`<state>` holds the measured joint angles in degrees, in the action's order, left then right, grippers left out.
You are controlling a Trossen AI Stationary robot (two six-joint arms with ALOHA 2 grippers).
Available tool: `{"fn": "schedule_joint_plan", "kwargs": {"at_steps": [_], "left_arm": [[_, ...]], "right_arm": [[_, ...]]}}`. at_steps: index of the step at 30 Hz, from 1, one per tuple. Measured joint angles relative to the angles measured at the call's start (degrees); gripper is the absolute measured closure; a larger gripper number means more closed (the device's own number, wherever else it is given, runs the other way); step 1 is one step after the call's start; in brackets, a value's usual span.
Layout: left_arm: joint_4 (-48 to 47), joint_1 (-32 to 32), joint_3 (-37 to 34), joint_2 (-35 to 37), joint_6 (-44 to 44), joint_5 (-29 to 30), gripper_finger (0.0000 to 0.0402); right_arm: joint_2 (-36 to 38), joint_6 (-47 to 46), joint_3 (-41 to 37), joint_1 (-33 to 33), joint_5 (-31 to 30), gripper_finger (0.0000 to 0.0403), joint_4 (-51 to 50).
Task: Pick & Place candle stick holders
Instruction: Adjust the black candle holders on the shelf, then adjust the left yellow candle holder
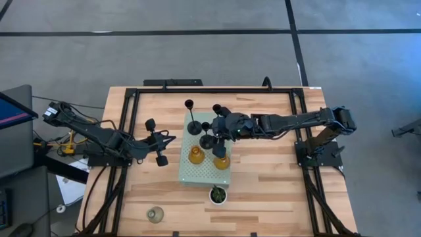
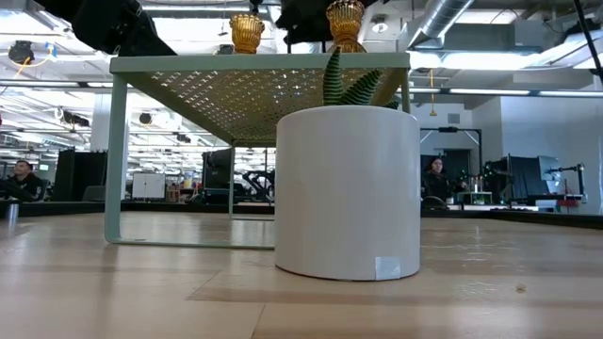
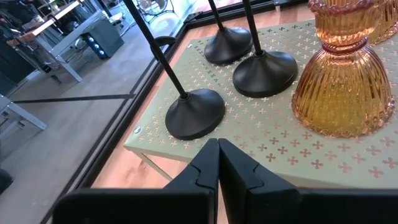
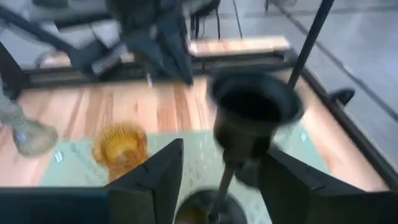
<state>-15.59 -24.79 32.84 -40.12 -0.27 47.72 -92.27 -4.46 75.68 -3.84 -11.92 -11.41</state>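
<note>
**Black holders and amber glass share the green board; right jaws stand apart around a stem**

Nearest the front edge of the table (image 1: 263, 197) we see the clear-grey glass holder (image 1: 155, 214), standing alone near the left front corner, well apart from everything else. Just behind the middle of that edge sits the small plant in its white pot (image 1: 218, 195), touching nothing, just in front of the pale green perforated board (image 1: 197, 172).

On the board's front half stand two amber glass holders (image 1: 195, 155), the second (image 1: 222, 162) to its right. Behind them we count three black candle stick holders (image 1: 206, 141), upright on round bases: one (image 1: 193, 126) with a tall thin stem at the board's far left, another (image 1: 218, 148) under the right arm.

The right gripper (image 4: 217, 180) reaches over the board from the right; its jaws are spread, one each side of a black stem, not pressing it.

The left gripper (image 1: 172, 139) rests just left of the board, raised and pointing at it, its jaws clenched together on nothing.
</note>
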Motion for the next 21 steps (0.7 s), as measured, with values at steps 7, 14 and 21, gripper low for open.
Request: {"fn": "schedule_joint_plan", "kwargs": {"at_steps": [7, 14, 21], "left_arm": [[0.0, 0.0, 0.0, 0.0, 0.0, 0.0, 0.0396], [0.0, 0.0, 0.0, 0.0, 0.0, -0.1, 0.0396], [0.0, 0.0, 0.0, 0.0, 0.0, -0.1, 0.0396]], "right_arm": [[3.3, -0.1, 1.5, -0.3, -0.1, 0.0212, -3.5], [6.6, -0.1, 3.0, -1.8, -0.1, 0.0219, -7.4], [10.1, -0.1, 3.0, -3.7, -0.1, 0.0233, -10.7]]}}
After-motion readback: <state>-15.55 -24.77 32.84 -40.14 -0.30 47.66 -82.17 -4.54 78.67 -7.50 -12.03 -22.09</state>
